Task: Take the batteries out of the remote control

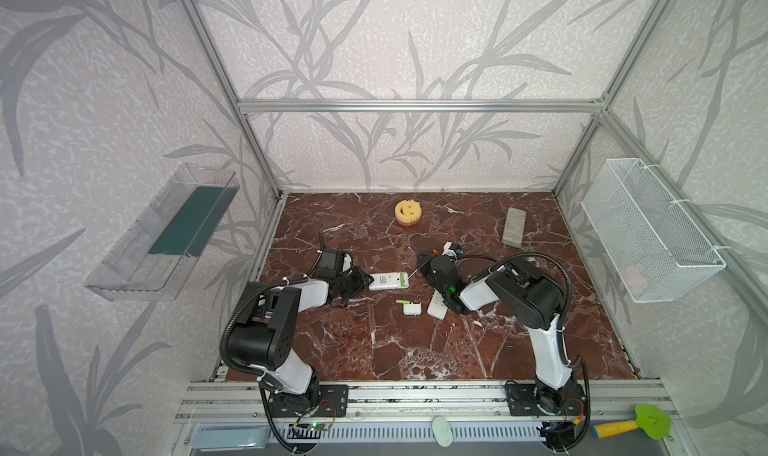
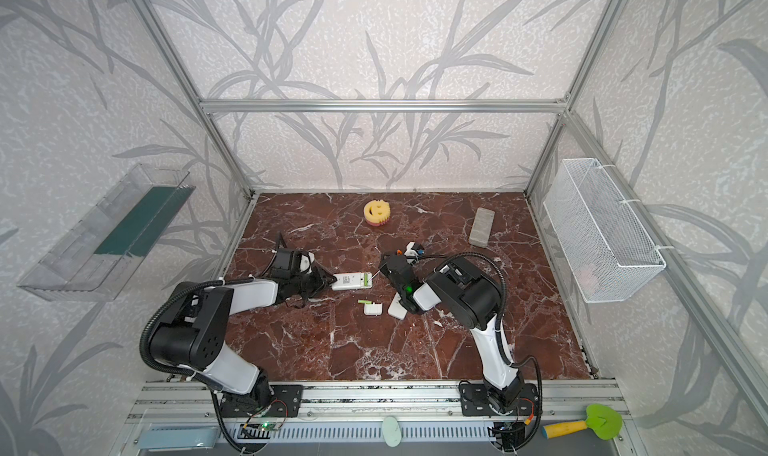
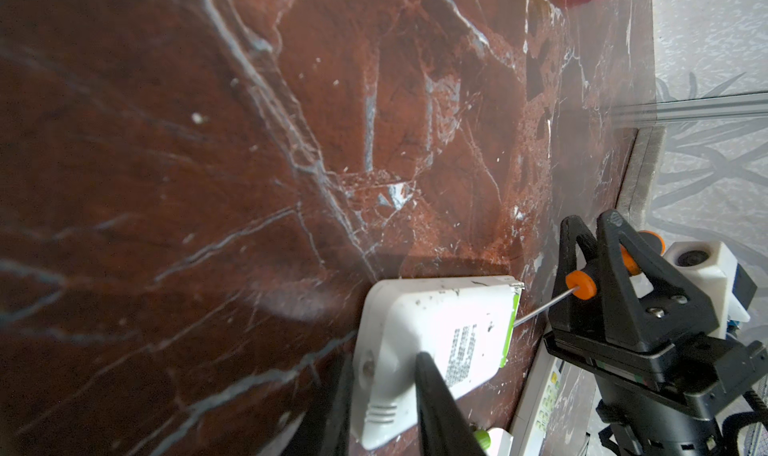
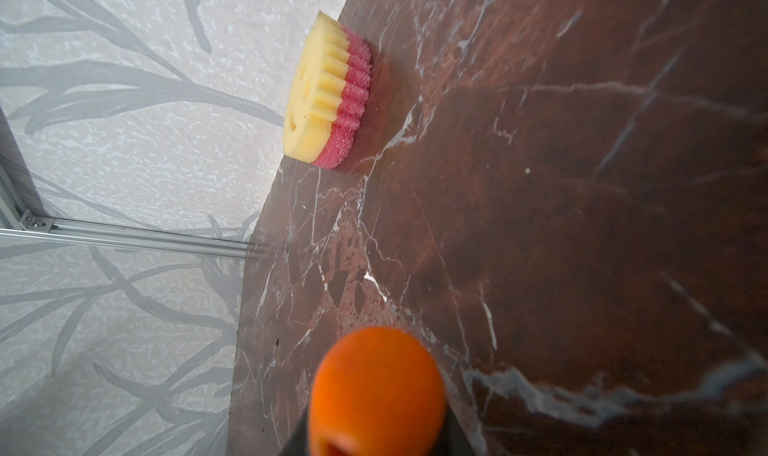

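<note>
The left gripper is clamped on the near end of a white remote control lying on the marble tabletop; lime-green batteries sit in its open far end. The right gripper is closed on an orange-handled screwdriver, tip at that battery bay. In front lie one loose battery, a white cover, and a second remote.

I see the remote mid-tabletop, a loose battery and cover just before it, the sponge well behind.
</note>
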